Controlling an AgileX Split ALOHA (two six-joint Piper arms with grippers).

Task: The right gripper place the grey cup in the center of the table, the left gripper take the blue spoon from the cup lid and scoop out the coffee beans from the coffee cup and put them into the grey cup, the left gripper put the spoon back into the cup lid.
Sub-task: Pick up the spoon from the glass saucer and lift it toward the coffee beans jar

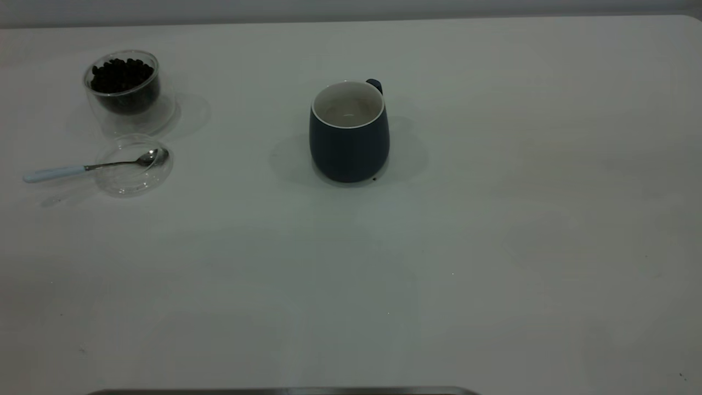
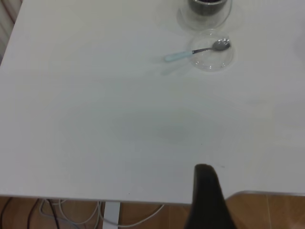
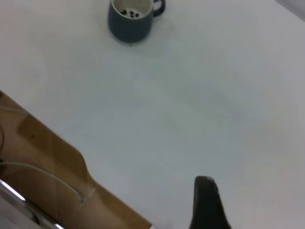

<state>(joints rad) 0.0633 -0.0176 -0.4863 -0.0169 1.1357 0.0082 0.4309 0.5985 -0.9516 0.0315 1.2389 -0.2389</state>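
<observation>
The grey cup [image 1: 349, 137] stands upright near the middle of the table [image 1: 493, 230], handle to the rear. The right wrist view shows a few coffee beans [image 3: 129, 13] inside the grey cup [image 3: 130, 24]. At far left the coffee cup [image 1: 123, 90] holds a heap of coffee beans [image 1: 122, 74]. In front of it lies the cup lid [image 1: 133, 164], with the blue spoon [image 1: 93, 165] resting bowl-in-lid and handle pointing left. Neither arm appears in the exterior view. My left gripper [image 2: 206, 200] and right gripper [image 3: 206, 205] hang near the table's edge, far from everything.
The table edge and a wooden floor with cables [image 2: 71, 214] show in the left wrist view. A dark strip [image 1: 285, 391] runs along the near edge of the exterior view. Wide bare tabletop lies to the right of and in front of the grey cup.
</observation>
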